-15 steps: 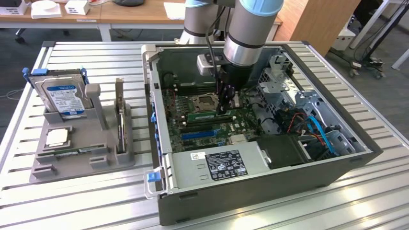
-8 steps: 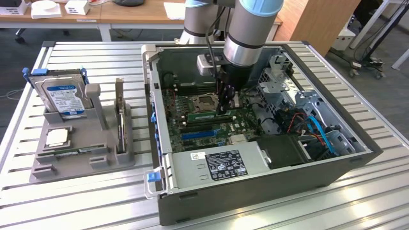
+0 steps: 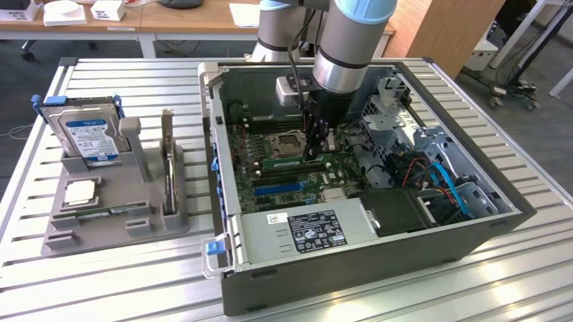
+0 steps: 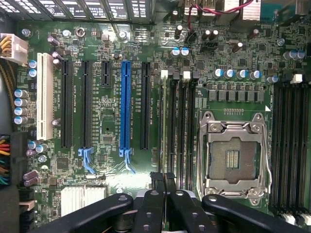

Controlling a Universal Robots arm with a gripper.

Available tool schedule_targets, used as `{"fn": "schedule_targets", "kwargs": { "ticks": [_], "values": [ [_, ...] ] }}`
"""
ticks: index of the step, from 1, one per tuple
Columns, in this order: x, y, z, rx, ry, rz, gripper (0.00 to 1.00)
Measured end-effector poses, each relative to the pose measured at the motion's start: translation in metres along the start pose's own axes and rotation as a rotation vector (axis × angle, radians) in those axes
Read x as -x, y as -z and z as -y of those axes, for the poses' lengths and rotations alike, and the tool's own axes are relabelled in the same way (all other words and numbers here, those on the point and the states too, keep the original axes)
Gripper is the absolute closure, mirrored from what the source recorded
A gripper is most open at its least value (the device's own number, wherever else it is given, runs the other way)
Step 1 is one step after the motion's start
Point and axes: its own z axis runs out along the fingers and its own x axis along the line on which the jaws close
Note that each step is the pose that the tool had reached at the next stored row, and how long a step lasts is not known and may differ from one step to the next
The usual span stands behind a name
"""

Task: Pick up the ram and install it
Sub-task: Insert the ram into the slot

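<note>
**Exterior view.** The arm reaches down into the open computer case (image 3: 340, 268). The gripper (image 3: 313, 155) is closed on the ram (image 3: 279, 163). The ram stands on edge on the motherboard (image 3: 255, 134), just beside the CPU socket (image 3: 288, 142). At the exterior view's left, well apart from the case, a grey holder (image 3: 54, 238) carries a hard drive (image 3: 90, 137) and an expansion card (image 3: 168, 168).

**Wrist view.** The fingers (image 4: 156, 189) are pressed together with only a thin gap between them. They sit above the memory slots (image 4: 187, 126), between the blue expansion slot (image 4: 126, 109) and the CPU socket. Seen edge-on, the ram is hard to tell from the slot beneath it
</note>
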Motion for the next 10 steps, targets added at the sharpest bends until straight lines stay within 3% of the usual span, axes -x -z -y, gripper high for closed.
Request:
{"fn": "schedule_targets", "kwargs": {
  "ticks": [10],
  "values": [
    [0.0000, -0.0001, -0.0001, -0.0004, -0.004, 0.0015, 0.89]
  ]
}}
